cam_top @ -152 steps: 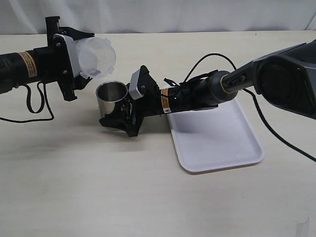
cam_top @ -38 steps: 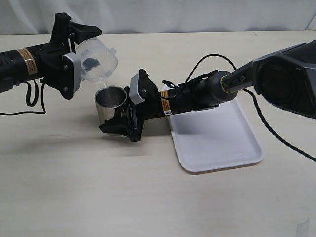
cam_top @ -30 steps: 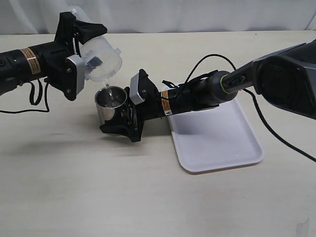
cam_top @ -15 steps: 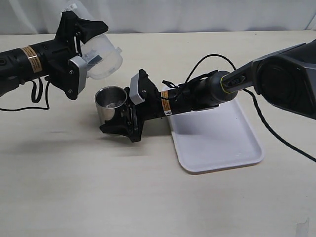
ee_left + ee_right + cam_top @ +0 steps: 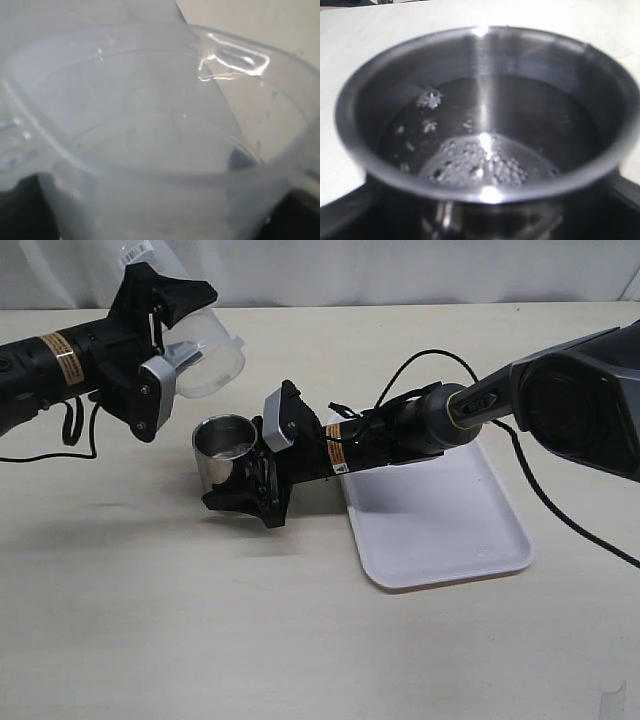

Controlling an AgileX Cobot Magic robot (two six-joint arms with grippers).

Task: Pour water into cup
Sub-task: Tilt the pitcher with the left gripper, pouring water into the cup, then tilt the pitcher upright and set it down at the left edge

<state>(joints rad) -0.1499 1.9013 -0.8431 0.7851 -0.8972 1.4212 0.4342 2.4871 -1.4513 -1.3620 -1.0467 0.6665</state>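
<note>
The steel cup (image 5: 222,452) stands on the table, held by my right gripper (image 5: 247,472), which is shut around its side. The right wrist view looks into the cup (image 5: 485,125) and shows water (image 5: 485,150) with bubbles at its bottom. My left gripper (image 5: 165,335) is shut on the clear plastic pitcher (image 5: 205,350) and holds it up and to the left of the cup, mouth tipped toward the cup. No stream shows. The pitcher (image 5: 150,140) fills the left wrist view and hides all but the fingertips.
A white tray (image 5: 440,520) lies to the right of the cup, under the right arm. Black cables loop from both arms onto the table. A pale backdrop closes the far edge of the table.
A thin stream was falling from the pitcher into the cup; it has stopped. My left gripper has lifted the pitcher up, tipping it further toward the cup. The right arm and cup stayed still.
</note>
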